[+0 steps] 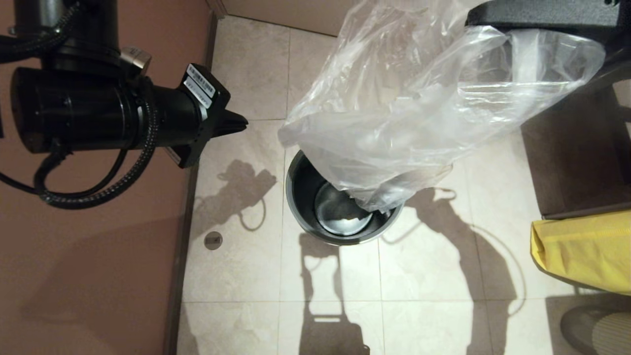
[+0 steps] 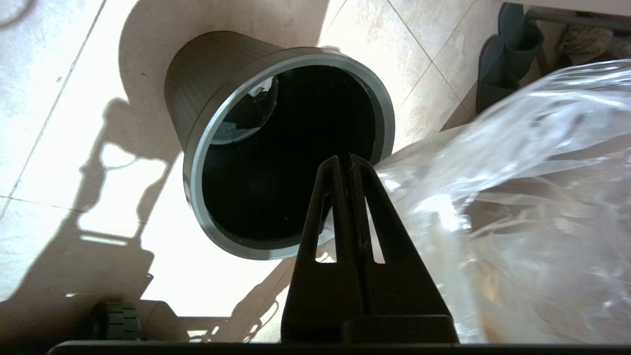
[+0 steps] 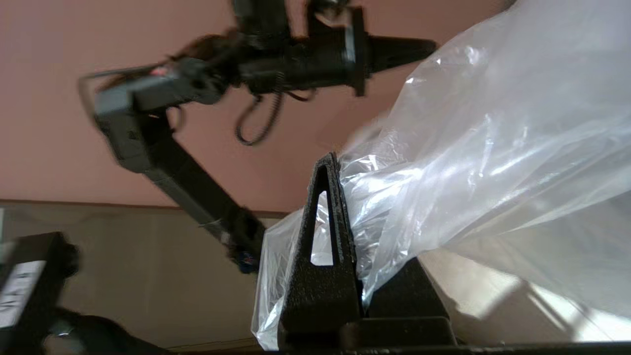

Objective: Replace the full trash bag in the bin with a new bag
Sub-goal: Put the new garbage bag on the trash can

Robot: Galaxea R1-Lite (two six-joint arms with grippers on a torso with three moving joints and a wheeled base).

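The bin [image 1: 295, 197] stands upright on the tiled floor, and its shiny bottom [image 1: 340, 214] shows bare. The new bag [image 1: 419, 98] hangs above it, clear and crinkly, its lower end dipping over the bin's far right rim. My right gripper [image 3: 340, 165] is shut on the bag's upper part [image 3: 468, 148]; in the head view its black finger shows at the top right. My left gripper [image 1: 237, 125] hovers left of the bag, apart from it, and is shut on nothing. In the left wrist view its tips [image 2: 347, 159] point over the bin's rim [image 2: 197, 148].
An opaque yellow bag [image 1: 581, 251] lies at the right edge. Dark furniture [image 1: 577, 162] stands behind it. A brown wall [image 1: 88, 271] runs along the left, with a floor drain [image 1: 213, 240] beside it. A round grey base [image 1: 596, 328] sits at the bottom right.
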